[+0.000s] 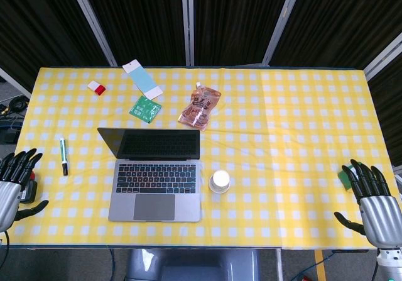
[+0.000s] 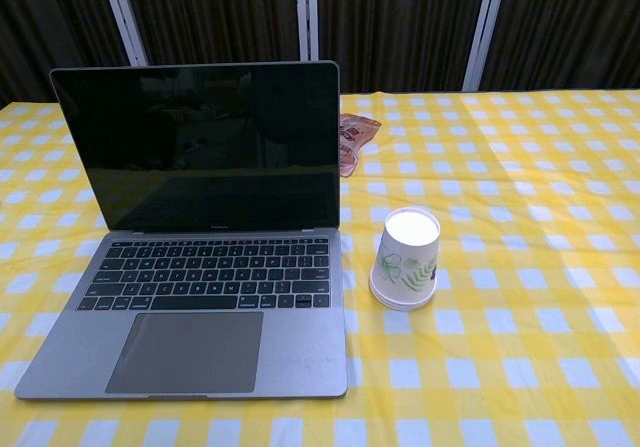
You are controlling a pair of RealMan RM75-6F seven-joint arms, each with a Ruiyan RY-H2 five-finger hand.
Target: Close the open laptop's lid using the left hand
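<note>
An open grey laptop (image 1: 155,179) sits near the table's front, left of centre, its dark screen (image 2: 205,147) standing upright and its keyboard (image 2: 215,275) facing me. My left hand (image 1: 14,181) hovers at the table's front left edge, well to the left of the laptop, fingers spread and empty. My right hand (image 1: 372,200) hangs at the front right edge, fingers apart, holding nothing. Neither hand shows in the chest view.
An upturned paper cup (image 1: 219,181) stands just right of the laptop. A green-and-white marker (image 1: 63,156) lies to its left. Behind it lie a snack pouch (image 1: 200,107), a green packet (image 1: 145,109), a pale blue card (image 1: 142,78) and a red-and-white eraser (image 1: 97,88). A green object (image 1: 345,178) lies by my right hand.
</note>
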